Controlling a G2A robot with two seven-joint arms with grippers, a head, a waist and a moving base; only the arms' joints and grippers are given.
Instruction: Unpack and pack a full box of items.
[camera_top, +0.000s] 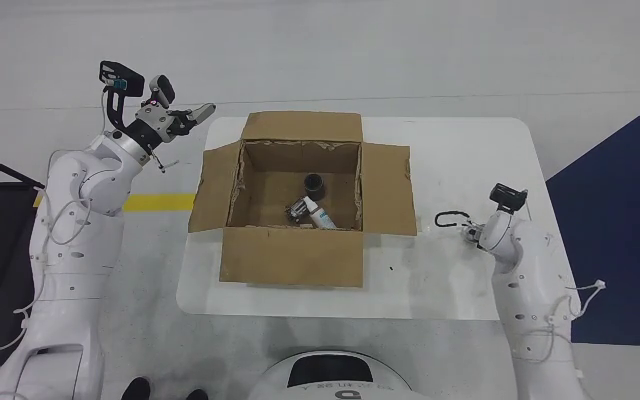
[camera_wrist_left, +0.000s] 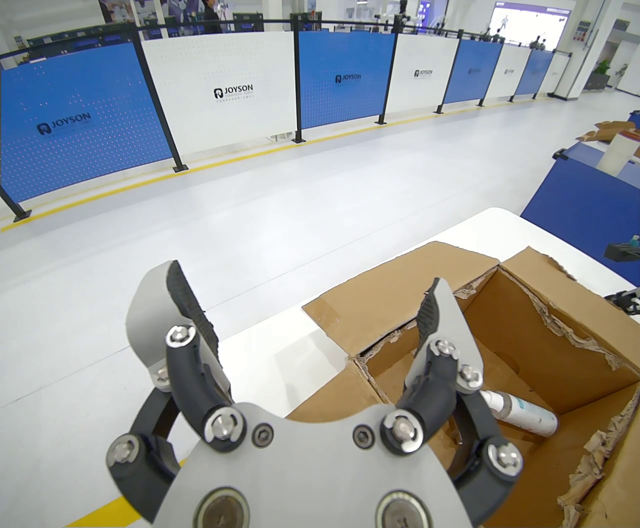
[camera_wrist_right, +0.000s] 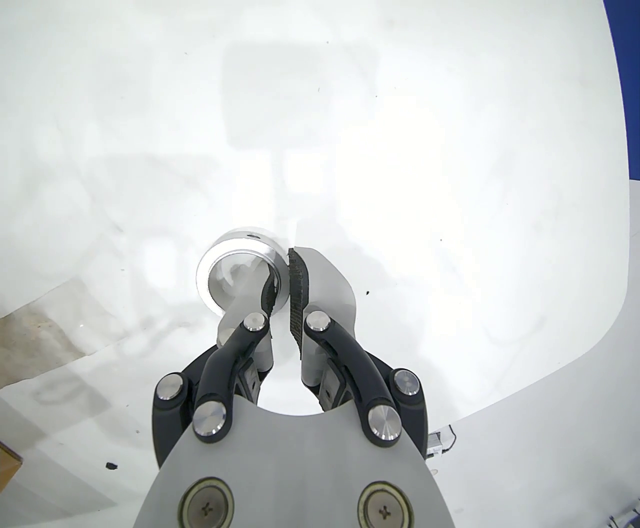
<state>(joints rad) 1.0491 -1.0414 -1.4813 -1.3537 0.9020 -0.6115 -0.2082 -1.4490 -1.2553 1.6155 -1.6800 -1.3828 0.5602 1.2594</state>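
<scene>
Since the white table (camera_top: 450, 285) carries the cardboard box (camera_top: 290, 258) on its left half with the flaps spread, you work around that. On the box floor lie a white bottle (camera_top: 321, 213), a black cylinder (camera_top: 316, 183) and a small dark object (camera_top: 297, 211).

Your left gripper (camera_wrist_left: 304, 280) hangs beyond the box's far left corner, jaws wide apart and empty. Your right gripper (camera_wrist_right: 284, 280) is low over the table to the right of the box. Its jaws are clamped on the wall of a metal ring (camera_wrist_right: 240, 244), with one finger inside it.

This looks like a packing pick-up. Keep the jaws shut on the ring, then lift it and carry it left to the box.

You cannot tell whether the ring touches the table. The dark object beside the bottle is too small to identify.
</scene>
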